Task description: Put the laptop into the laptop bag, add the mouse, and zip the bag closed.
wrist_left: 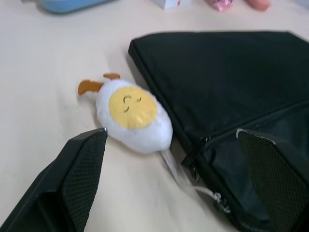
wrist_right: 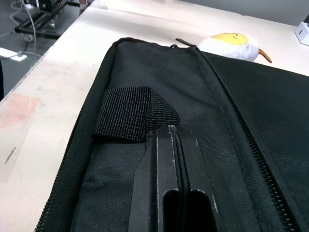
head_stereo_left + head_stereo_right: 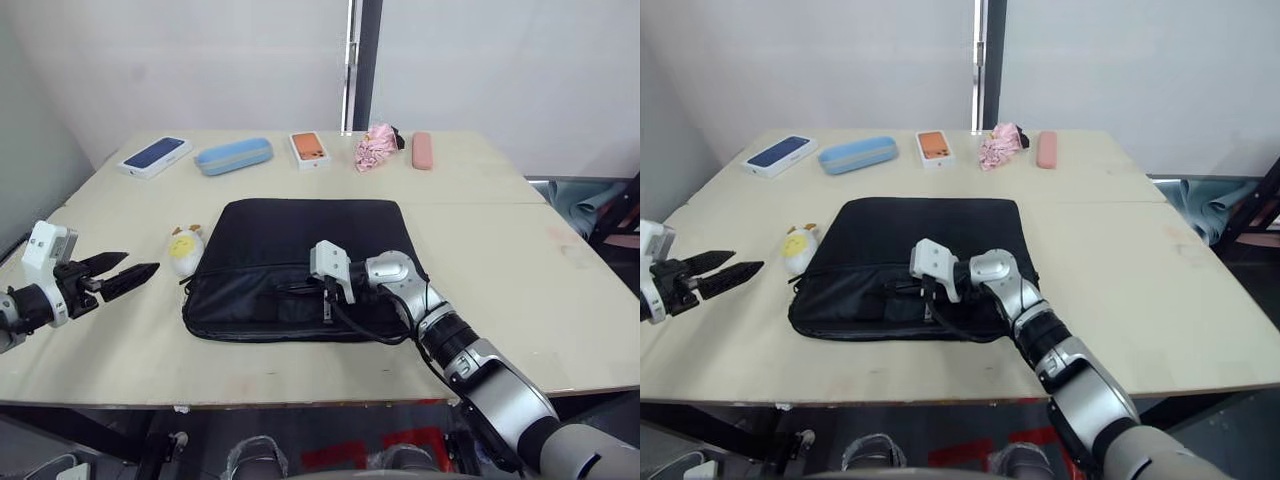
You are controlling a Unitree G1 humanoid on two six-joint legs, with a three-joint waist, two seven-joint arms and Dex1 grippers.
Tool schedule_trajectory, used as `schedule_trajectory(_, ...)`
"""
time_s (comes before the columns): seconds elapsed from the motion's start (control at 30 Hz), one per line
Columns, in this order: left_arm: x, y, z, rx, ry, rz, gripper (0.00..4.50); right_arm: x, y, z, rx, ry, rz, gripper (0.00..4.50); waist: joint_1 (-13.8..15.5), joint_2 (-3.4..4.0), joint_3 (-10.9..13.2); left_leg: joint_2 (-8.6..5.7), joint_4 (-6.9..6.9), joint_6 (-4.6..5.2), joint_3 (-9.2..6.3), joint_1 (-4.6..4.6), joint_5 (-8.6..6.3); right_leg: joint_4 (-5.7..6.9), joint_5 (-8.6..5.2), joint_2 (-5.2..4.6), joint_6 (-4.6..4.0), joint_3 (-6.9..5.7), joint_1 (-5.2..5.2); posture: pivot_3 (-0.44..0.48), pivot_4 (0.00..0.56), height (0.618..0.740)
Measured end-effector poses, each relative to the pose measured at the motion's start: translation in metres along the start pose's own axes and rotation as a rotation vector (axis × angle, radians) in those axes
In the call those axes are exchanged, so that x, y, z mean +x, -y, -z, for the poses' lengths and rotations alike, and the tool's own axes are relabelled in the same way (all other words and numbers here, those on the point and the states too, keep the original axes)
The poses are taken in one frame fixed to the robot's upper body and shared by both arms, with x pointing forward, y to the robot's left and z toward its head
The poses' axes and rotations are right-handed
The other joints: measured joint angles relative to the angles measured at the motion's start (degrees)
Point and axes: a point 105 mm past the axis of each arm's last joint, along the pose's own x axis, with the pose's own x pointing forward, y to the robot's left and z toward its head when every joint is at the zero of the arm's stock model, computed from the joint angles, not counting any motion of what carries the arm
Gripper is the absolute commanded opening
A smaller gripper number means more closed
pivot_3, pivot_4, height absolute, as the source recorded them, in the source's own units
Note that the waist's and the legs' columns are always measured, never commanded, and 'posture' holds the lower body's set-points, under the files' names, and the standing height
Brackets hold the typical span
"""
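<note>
Here a pale table (image 3: 520, 270) is set against white walls, with a dark vertical strip (image 3: 366, 65) behind it. Along the far edge are lined a phone box (image 3: 154, 156), a light-blue case (image 3: 234, 156), an orange phone box (image 3: 310, 149), a pink crumpled thing (image 3: 376, 147) and a pink case (image 3: 422, 150). The bag (image 3: 300, 240) is laid flat at the centre, its egg charm (image 3: 185, 248) beside its left edge. The left gripper (image 3: 117, 277) is held spread above the table — nothing between its fingers (image 1: 79, 169), the charm near them. The right gripper (image 2: 171, 159) is pressed shut on the bag's front, fingertips at a webbing loop (image 2: 128, 113) — whether anything is pinched cannot be told.
</note>
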Motion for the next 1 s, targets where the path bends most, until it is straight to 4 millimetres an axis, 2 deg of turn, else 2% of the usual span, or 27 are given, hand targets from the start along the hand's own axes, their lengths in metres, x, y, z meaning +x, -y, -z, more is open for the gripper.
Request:
schedule_trajectory(0.13, 0.022, -0.01, 0.002, -0.101, 0.042, -0.031, 4.5, -0.002, 0.0, 0.004, 0.006, -0.017, 0.001, 0.03, 0.4, 0.14, -0.3, -0.05, -0.01, 0.0, -0.01, 0.05, 0.0, 0.09, 0.05, -0.04, -0.07, 0.01, 0.05, 0.0, 0.15, 0.74)
schedule_trajectory(0.27, 0.049, -0.018, 0.024, -0.179, 0.006, -0.053, 4.5, -0.002, -0.001, 0.004, 0.008, -0.02, -0.009, 0.03, 0.3, 0.03, -0.4, -0.04, -0.01, 0.0, -0.24, -0.01, 0.0, 0.15, 0.05, 0.01, -0.08, -0.01, 0.03, 0.0, 0.15, 0.74)
schedule_trajectory(0.37, 0.055, -0.027, 0.026, -0.174, 0.009, -0.095, 4.5, -0.002, -0.002, 0.003, 0.005, -0.018, -0.022, 0.03, 0.2, -0.07, -0.4, -0.03, -0.02, 0.0, -0.43, -0.11, 0.0, 0.11, 0.05, 0.06, -0.08, -0.1, 0.03, 0.0, 0.15, 0.74)
schedule_trajectory(0.5, 0.076, -0.031, 0.02, -0.167, 0.041, -0.091, 4.5, -0.003, -0.001, 0.003, 0.022, -0.024, -0.021, 0.03, 0.3, -0.06, -0.4, -0.05, -0.02, -0.01, -0.4, -0.13, 0.0, 0.0, 0.05, 0.04, -0.08, -0.11, 0.05, 0.0, 0.15, 0.74)
schedule_trajectory(0.63, 0.092, -0.033, 0.029, -0.175, 0.011, -0.099, 4.5, -0.003, -0.002, 0.001, 0.02, -0.022, -0.027, 0.03, 0.2, -0.12, -0.5, -0.06, -0.07, -0.02, -0.4, -0.14, -0.01, -0.08, 0.05, 0.04, -0.08, -0.1, 0.04, 0.0, 0.15, 0.74)
schedule_trajectory(0.8, 0.099, -0.038, 0.043, -0.175, -0.056, -0.117, 4.5, -0.003, -0.002, 0.0, 0.023, -0.023, -0.033, 0.03, 0.1, -0.11, -0.5, -0.05, -0.15, -0.03, -0.39, -0.19, -0.01, -0.26, 0.05, 0.05, -0.08, -0.1, 0.03, 0.0, 0.15, 0.74)
schedule_trajectory(0.83, 0.099, -0.039, 0.046, -0.178, -0.068, -0.122, 4.1, -0.003, -0.003, 0.0, 0.023, -0.023, -0.033, 0.0, 0.1, -0.11, -0.5, -0.05, -0.15, -0.03, -0.39, -0.2, -0.01, -0.29, 0.05, 0.05, -0.08, -0.1, 0.03, 0.0, 0.15, 0.74)
schedule_trajectory(0.9, 0.1, -0.039, 0.049, -0.176, -0.078, -0.116, 3.76, -0.003, -0.003, 0.0, 0.026, -0.024, -0.034, 0.0, 0.1, -0.1, -0.4, -0.04, -0.19, -0.04, -0.38, -0.2, -0.02, -0.34, 0.05, 0.05, -0.08, -0.1, 0.04, 0.0, 0.15, 0.74)
schedule_trajectory(1.0, 0.103, -0.038, 0.048, -0.168, -0.083, -0.104, 2.68, -0.003, -0.003, 0.0, 0.028, -0.025, -0.035, 0.0, 0.1, -0.08, -0.4, -0.04, -0.26, -0.04, -0.38, -0.19, -0.02, -0.37, 0.05, 0.04, -0.08, -0.11, 0.04, 0.0, 0.15, 0.74)
